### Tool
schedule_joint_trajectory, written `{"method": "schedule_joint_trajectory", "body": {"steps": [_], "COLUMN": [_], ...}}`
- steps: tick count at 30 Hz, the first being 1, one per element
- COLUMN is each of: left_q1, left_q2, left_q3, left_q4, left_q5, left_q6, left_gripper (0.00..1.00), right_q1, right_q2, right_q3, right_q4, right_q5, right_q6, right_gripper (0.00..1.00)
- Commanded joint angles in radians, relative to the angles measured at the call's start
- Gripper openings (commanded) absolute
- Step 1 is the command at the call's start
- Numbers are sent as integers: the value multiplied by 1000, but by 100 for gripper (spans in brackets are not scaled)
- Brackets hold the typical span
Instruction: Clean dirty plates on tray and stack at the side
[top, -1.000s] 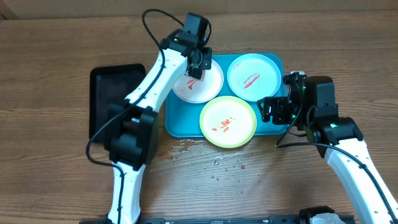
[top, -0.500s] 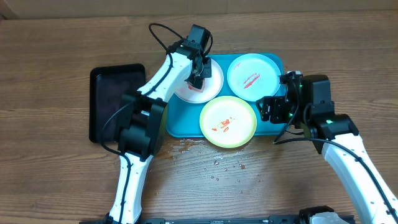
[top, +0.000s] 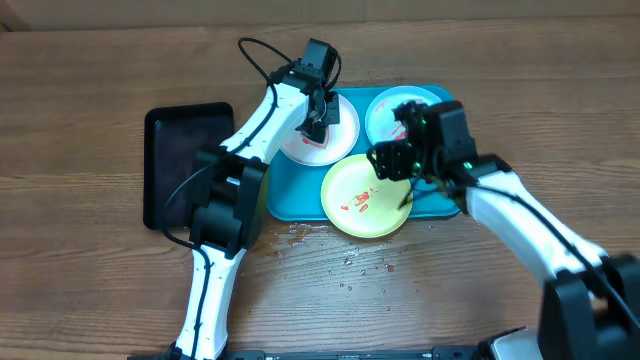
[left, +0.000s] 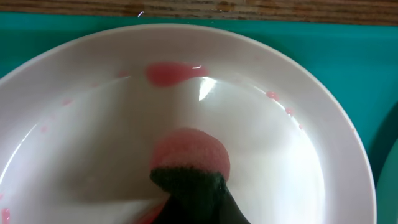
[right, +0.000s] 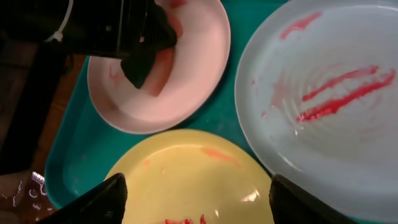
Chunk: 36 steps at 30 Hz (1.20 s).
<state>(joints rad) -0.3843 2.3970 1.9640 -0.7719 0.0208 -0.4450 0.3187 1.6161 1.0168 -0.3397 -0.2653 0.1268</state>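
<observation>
The white plate (top: 318, 142) (left: 280, 143) (right: 186, 74) lies at the back left of the turquoise tray (top: 292, 195) (right: 68, 143), with pink smears inside. My left gripper (top: 320, 115) (right: 142, 53) is shut on a pink-and-green sponge (left: 189, 155) that presses on this plate. The pale mint plate (top: 385, 118) (right: 323, 93) carries red streaks and is partly hidden by my right arm. Open and empty, my right gripper (top: 388, 165) (right: 199, 190) hovers over the yellow-green plate (top: 362, 200) (right: 186, 174), which has red smears.
An empty black tray (top: 185, 160) sits left of the turquoise one. Water drops (top: 345, 258) speckle the wooden table in front of the tray. The left arm stretches from the front edge across the tray's left side.
My right arm has swung left from the tray's right edge to above the yellow-green plate, now covering part of the mint plate, and its jaws have narrowed slightly. The left gripper came down onto the white plate.
</observation>
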Motion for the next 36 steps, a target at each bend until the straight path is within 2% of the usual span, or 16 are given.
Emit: {"method": "schedule_joint_trajectory", "body": {"steps": [1,7,16,36], "left_q1": [22,32,32,32], "left_q2": [38,38,38,38], "left_q3": [11,11,11,11], "left_q4": [-16,-16,-9,-10], "left_q5": [13,32,32,70], "left_q6": [-34,-35,-58,-76], "left_gripper": [4,4,4,4], "right_q1": [13,19,57,77], "right_q2": [82,207,300,418], "right_q3": [140,269,293,294], "right_q4": [-19,-66,-28,84], "right_q5": [-6,-6,39,52], "right_q6": [6,3,58,142], "right_gripper": [72,60,49,45]}}
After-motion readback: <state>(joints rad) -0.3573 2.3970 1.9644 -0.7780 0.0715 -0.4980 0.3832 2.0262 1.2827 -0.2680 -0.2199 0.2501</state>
